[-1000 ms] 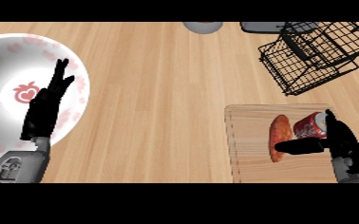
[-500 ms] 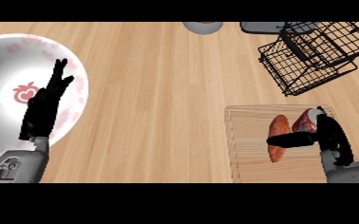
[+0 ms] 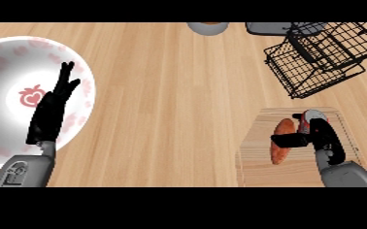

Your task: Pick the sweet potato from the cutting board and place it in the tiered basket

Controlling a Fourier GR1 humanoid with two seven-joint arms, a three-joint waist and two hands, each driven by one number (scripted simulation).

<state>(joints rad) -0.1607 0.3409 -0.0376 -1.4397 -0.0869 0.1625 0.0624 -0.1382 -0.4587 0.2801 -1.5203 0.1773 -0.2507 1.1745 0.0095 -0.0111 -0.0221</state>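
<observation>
The right hand (image 3: 319, 135) is reaching for the sweet potato (image 3: 283, 147) on the cutting board (image 3: 254, 167) (the wooden bench (image 3: 172, 102) is pale); the left hand (image 3: 54, 109) is held open.

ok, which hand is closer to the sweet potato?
Right. The right hand is at the sweet potato, reaching for it on the cutting board. The left hand rests far across the counter, over the plate.

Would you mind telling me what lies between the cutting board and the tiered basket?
In the head view, only bare wooden counter lies between the cutting board and the tiered basket.
</observation>
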